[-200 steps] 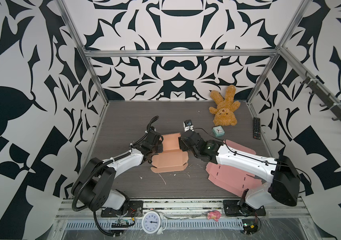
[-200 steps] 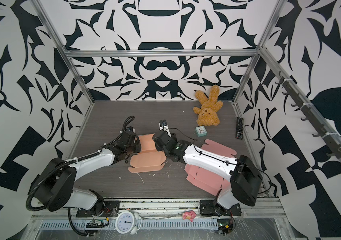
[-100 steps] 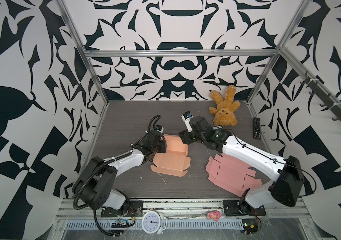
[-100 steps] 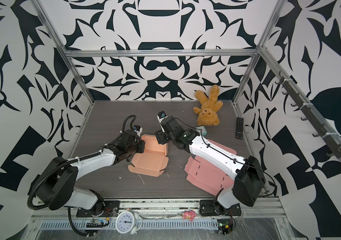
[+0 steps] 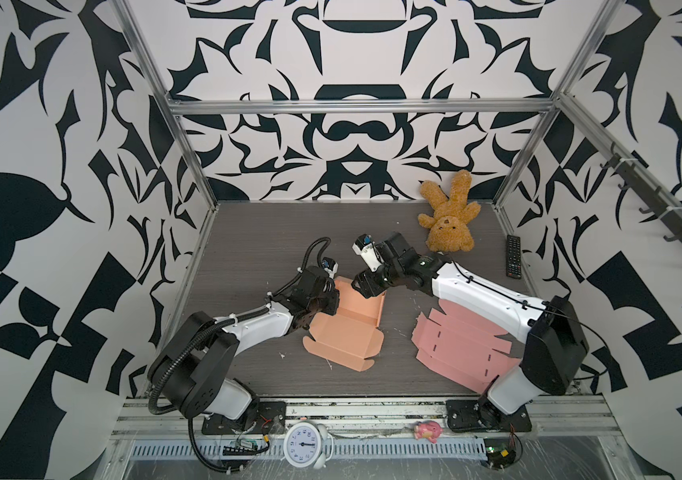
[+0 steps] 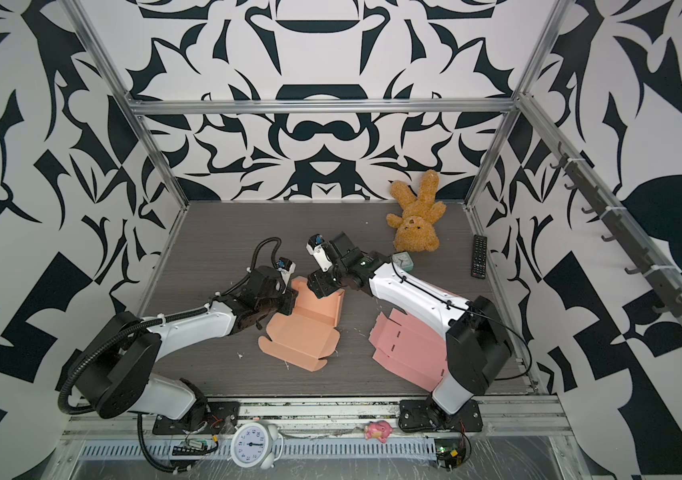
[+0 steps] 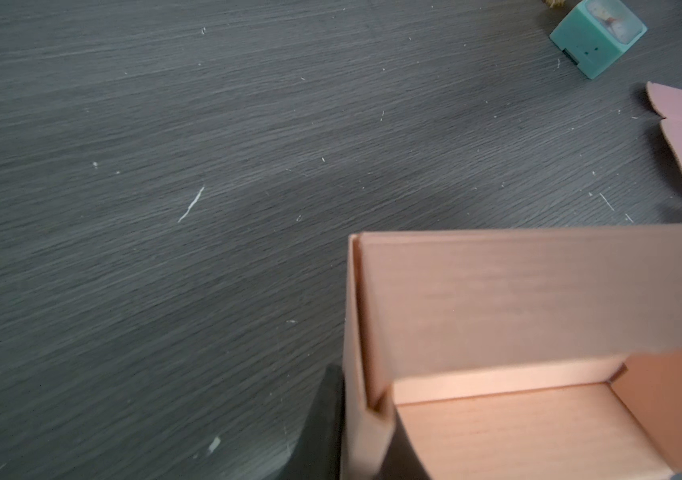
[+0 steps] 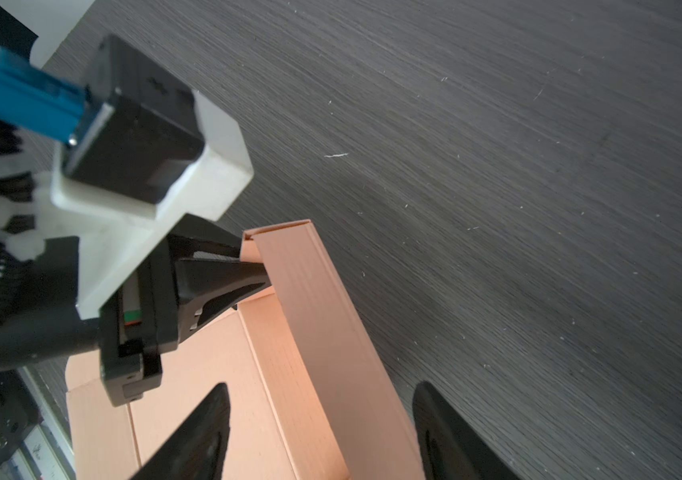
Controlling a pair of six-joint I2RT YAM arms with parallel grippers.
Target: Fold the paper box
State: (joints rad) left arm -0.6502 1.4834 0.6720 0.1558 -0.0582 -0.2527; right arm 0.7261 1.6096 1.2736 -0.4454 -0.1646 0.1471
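Observation:
The orange paper box (image 5: 343, 332) (image 6: 302, 332) lies half folded mid-table, its back wall (image 7: 518, 299) upright and its front flaps flat. My left gripper (image 5: 328, 298) (image 6: 289, 300) (image 7: 366, 419) is shut on the box's back-left corner, one finger outside the side wall and one inside; the right wrist view shows that pinch at the left gripper (image 8: 250, 266). My right gripper (image 5: 366, 286) (image 6: 322, 287) (image 8: 320, 390) is open and straddles the back wall (image 8: 322, 324), one finger over the box floor and one over the table behind it, neither touching.
A flat pink cardboard sheet (image 5: 464, 345) (image 6: 410, 345) lies under the right arm. At the back right are a teddy bear (image 5: 449, 224), a teal cube clock (image 6: 403, 261) (image 7: 599, 37) and a remote (image 5: 513, 261). A white alarm clock (image 5: 304, 444) stands on the front rail.
My right gripper lifted away from the box toward the back, then came down astride the back wall. My left gripper kept its hold on the corner and shifted slightly.

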